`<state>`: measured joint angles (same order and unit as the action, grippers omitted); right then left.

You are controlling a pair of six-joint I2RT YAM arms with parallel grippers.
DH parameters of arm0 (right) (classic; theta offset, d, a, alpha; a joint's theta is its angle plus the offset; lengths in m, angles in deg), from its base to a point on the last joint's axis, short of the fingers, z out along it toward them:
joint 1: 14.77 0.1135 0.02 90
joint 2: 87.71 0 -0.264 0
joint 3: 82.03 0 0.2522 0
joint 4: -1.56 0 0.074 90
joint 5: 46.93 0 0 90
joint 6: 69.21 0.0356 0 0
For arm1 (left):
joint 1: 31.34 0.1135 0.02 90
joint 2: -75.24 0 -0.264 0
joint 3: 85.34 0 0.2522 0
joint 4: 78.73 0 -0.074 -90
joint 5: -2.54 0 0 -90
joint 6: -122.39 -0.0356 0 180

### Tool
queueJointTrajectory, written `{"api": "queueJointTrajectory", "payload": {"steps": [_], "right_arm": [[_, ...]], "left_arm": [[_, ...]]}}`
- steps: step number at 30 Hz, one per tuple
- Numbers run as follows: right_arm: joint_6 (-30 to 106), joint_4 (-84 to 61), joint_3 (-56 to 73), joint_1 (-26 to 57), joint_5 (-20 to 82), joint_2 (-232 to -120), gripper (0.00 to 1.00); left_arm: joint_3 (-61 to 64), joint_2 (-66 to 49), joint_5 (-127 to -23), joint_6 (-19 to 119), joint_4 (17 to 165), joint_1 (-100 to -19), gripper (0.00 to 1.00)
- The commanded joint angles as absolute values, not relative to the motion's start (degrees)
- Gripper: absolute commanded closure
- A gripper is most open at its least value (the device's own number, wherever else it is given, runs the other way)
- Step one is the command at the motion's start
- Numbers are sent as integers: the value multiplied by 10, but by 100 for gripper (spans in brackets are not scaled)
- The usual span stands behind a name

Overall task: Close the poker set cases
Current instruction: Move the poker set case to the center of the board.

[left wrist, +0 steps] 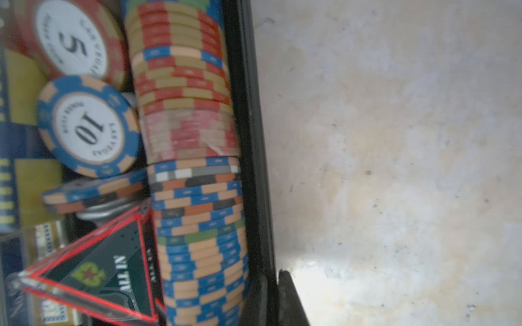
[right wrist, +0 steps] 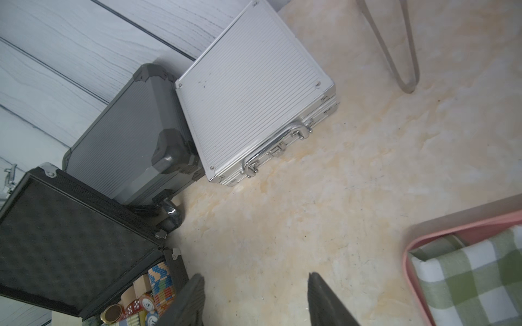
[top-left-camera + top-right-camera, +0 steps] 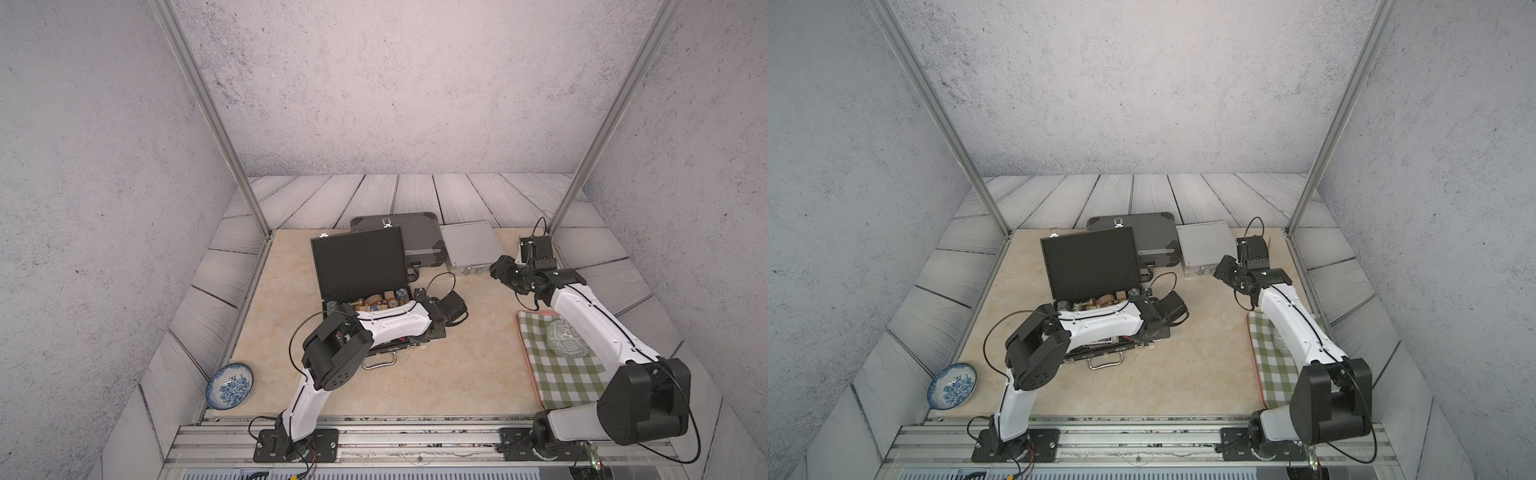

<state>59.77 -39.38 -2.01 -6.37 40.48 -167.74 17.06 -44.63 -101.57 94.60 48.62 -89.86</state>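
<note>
The flat black case stands open, its foam-lined lid [image 3: 359, 262] [image 3: 1090, 262] [image 2: 65, 240] upright. Poker chips [image 1: 192, 113] fill its base. Its metal handle [image 3: 379, 361] faces the front. My left gripper [image 3: 434, 332] [image 1: 271, 273] reaches down at the base's right side wall [image 1: 245, 113], shut on that wall. Behind it lie the dark-grey ribbed case [image 3: 415, 237] [image 2: 127, 141] and the small silver case [image 3: 467, 245] [image 2: 248, 93], both with lids down. My right gripper [image 3: 498, 268] [image 2: 255, 275] hangs open over bare table in front of the silver case, holding nothing.
A blue-and-white bowl [image 3: 230, 384] leans at the front left edge. At the right, a pink tray [image 2: 406, 254] holds a green checked cloth [image 3: 561, 370] and a glass bowl [image 3: 567, 336], partly under my right arm. Metal frame posts [image 3: 257, 208] stand at the back corners.
</note>
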Motion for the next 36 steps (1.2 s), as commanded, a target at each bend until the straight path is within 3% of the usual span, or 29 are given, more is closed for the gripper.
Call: {"api": "queueJointTrajectory", "payload": {"steps": [1,12,23,30,36], "right_arm": [[577,-416,0,-77,418,-1657,40],[559,-431,0,-95,405,-1660,40],[533,-436,2,-95,384,-1670,40],[526,-430,6,-93,343,-1688,40],[517,-416,12,-84,286,-1712,40]], "left_arm": [[196,-493,-927,875,555,-921,97],[294,-554,-898,887,552,-934,94],[246,-450,-901,785,613,-915,63],[212,-375,-763,667,569,-843,60],[114,-299,-613,598,646,-728,60]]}}
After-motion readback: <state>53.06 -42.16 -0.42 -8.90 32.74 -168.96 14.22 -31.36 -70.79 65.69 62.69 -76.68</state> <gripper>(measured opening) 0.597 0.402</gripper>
